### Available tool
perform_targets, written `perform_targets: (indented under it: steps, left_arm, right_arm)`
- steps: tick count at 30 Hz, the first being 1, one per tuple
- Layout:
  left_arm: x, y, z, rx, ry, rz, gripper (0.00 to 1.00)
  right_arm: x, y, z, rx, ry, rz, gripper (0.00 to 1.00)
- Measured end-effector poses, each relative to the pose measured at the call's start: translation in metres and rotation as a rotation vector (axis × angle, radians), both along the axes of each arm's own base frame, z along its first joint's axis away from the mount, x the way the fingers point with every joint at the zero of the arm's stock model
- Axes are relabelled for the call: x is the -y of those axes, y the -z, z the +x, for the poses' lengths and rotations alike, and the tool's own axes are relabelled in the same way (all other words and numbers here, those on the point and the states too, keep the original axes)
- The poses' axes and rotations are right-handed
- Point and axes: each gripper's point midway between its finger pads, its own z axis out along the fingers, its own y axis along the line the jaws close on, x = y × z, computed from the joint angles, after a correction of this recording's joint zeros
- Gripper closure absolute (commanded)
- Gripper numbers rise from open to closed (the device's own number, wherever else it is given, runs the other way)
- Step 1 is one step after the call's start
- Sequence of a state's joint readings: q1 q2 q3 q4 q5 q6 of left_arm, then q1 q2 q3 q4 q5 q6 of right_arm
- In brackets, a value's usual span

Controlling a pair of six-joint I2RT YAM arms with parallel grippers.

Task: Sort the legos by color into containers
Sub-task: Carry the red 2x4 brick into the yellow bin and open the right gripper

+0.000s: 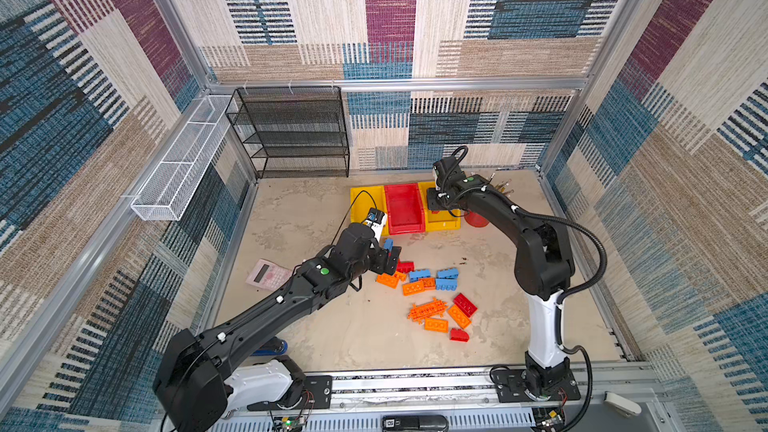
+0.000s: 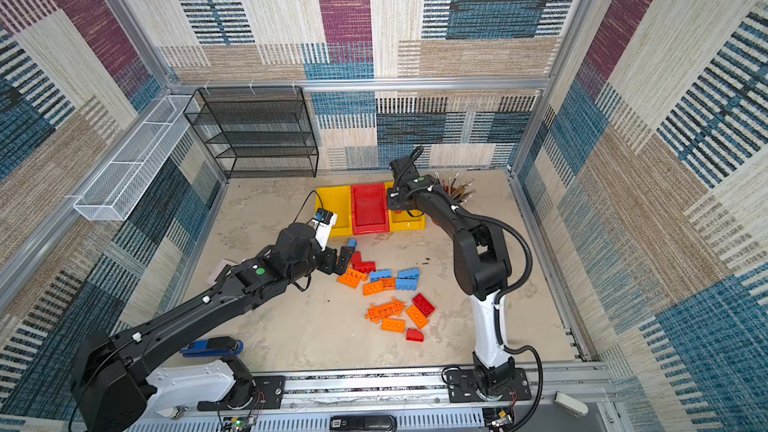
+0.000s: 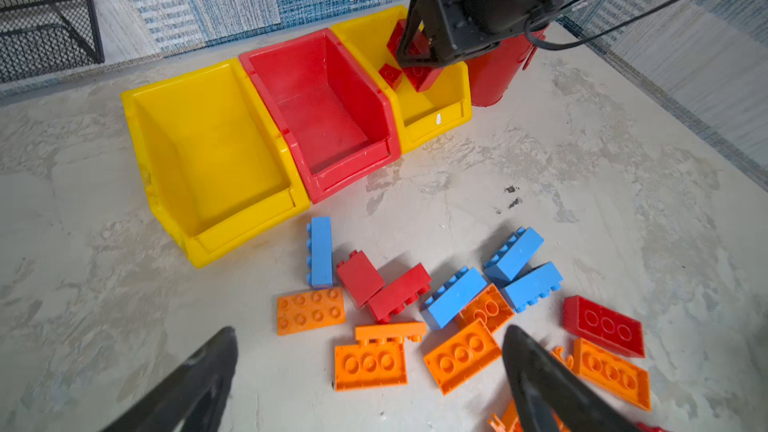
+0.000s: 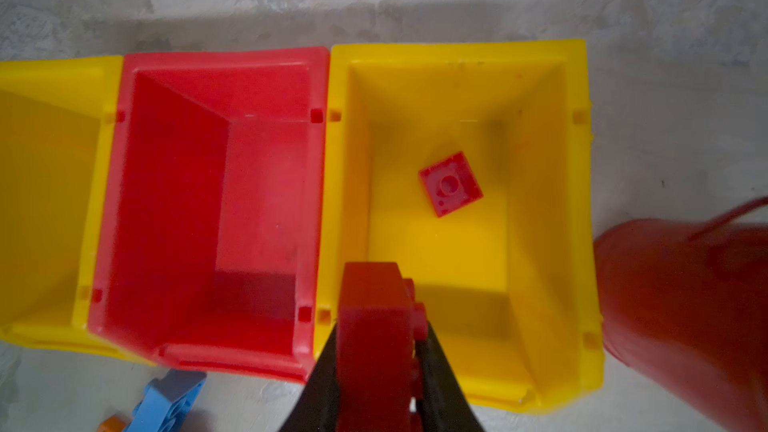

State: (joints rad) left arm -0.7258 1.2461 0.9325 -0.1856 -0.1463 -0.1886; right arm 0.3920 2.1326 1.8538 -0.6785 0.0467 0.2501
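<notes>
Three containers stand in a row: a left yellow bin [image 3: 208, 76], a red bin [image 3: 291, 43] and a right yellow bin [image 4: 457, 49]. My right gripper [image 4: 378, 347] is shut on a red brick [image 4: 374, 305] above the right yellow bin, close to its wall beside the red bin. A small red brick [image 4: 450, 183] lies on that bin's floor. The other two bins show nothing inside. My left gripper [image 3: 369, 329] hangs open over loose legos: orange bricks [image 3: 370, 363], blue bricks [image 3: 453, 297] and red bricks [image 3: 399, 292]. A toothed orange plate [image 1: 427, 309] lies nearer the front.
A red pencil cup [image 1: 477, 218] stands right of the bins. A pink calculator [image 1: 266, 274] lies left of my left arm. A black mesh rack [image 1: 291, 135] stands at the back wall and a white mesh rack [image 1: 183, 160] on the left wall. A blue object [image 2: 212, 347] lies front left.
</notes>
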Motion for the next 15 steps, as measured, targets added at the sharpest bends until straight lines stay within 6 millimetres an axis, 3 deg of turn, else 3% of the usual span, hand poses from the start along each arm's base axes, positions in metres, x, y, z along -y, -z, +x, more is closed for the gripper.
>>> perform_targets:
  steps: [4,9,15]
  left_arm:
    - [0.014,-0.005,0.012,0.011,0.027,-0.007,0.0]
    - [0.022,-0.007,0.02,0.012,0.048,-0.007,0.0]
    - [0.019,-0.011,0.025,0.019,0.035,-0.01,0.0]
  right_arm:
    - [0.009,0.012,0.024,-0.006,0.012,-0.019,0.76]
    - [0.018,0.018,0.042,-0.005,0.016,-0.05,0.46]
    - [0.018,0.002,0.041,0.009,-0.006,-0.055,0.44]
